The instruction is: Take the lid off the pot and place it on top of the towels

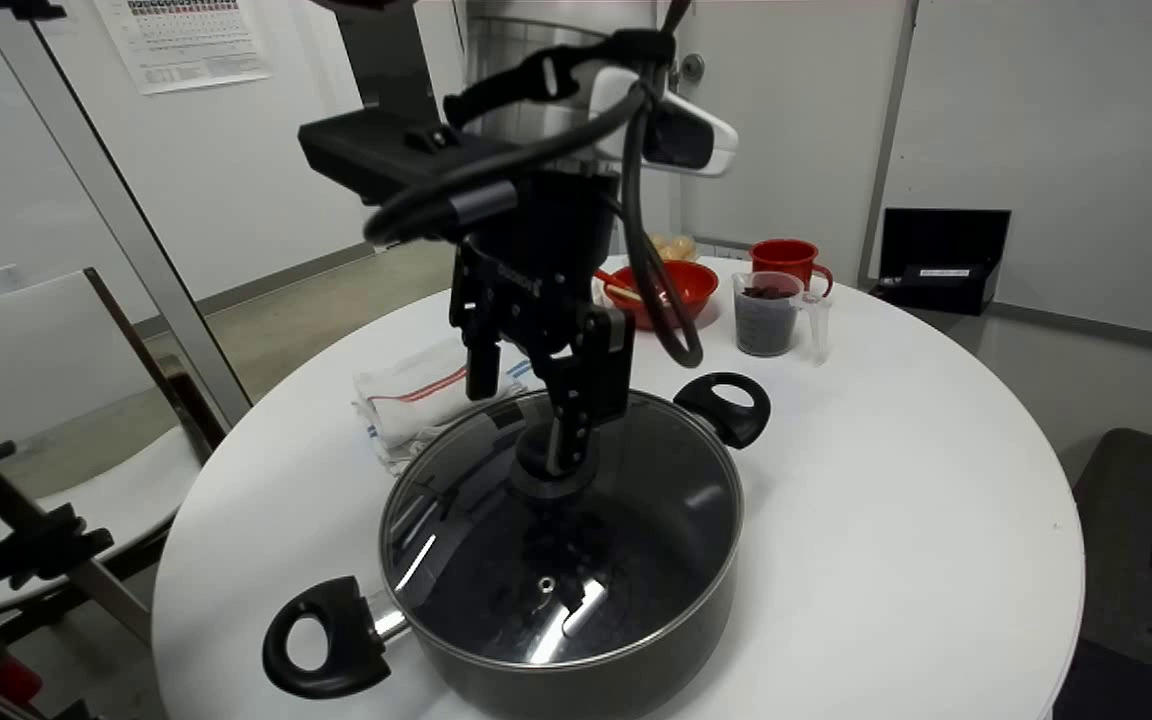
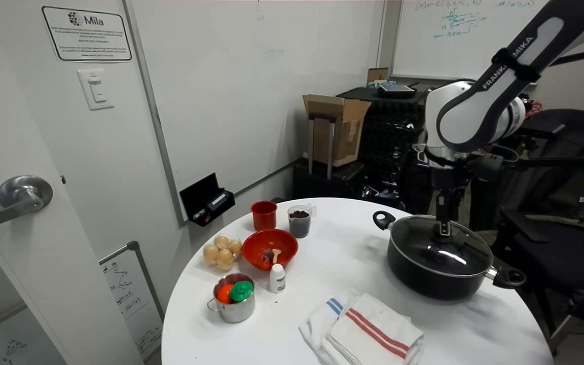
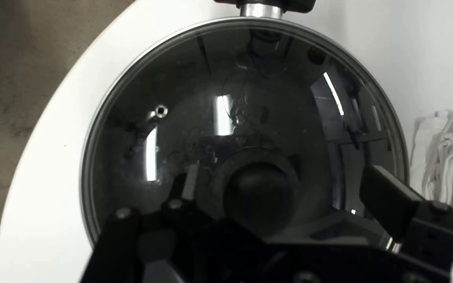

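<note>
we are holding our arm aslant from the upper right in an exterior view, with the wrist hanging below, and we are pointing our gripper downward; in the wrist view, we are holding our two fingers well apart, facing each other.

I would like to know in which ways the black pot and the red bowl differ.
The pot is black and large; the bowl is red and much smaller. The pot wears its lid; the bowl is uncovered. The pot is beneath the open gripper; the bowl is not. Both are round and stand on the white table.
</note>
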`<control>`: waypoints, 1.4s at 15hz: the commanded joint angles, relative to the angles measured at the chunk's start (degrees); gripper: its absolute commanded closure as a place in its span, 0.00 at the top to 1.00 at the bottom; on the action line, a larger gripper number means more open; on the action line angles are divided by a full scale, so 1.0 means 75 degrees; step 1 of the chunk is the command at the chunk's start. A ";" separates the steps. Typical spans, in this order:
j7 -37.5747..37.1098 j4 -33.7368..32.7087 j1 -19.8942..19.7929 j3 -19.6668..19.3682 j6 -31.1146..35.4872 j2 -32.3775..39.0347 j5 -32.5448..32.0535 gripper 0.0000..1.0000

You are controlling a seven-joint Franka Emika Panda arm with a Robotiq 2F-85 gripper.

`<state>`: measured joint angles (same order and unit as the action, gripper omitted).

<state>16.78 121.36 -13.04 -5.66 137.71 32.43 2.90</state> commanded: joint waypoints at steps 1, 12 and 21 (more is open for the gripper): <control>-0.0175 -0.0479 -0.0191 0.0153 -0.0095 0.0530 0.0137 1.00; -0.0473 -0.0897 -0.0369 0.0230 0.0029 0.0979 0.0166 0.66; -0.0735 -0.0522 -0.0309 0.0121 0.0273 0.0396 0.0090 0.26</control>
<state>12.15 115.64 -15.46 -4.51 138.19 37.32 3.08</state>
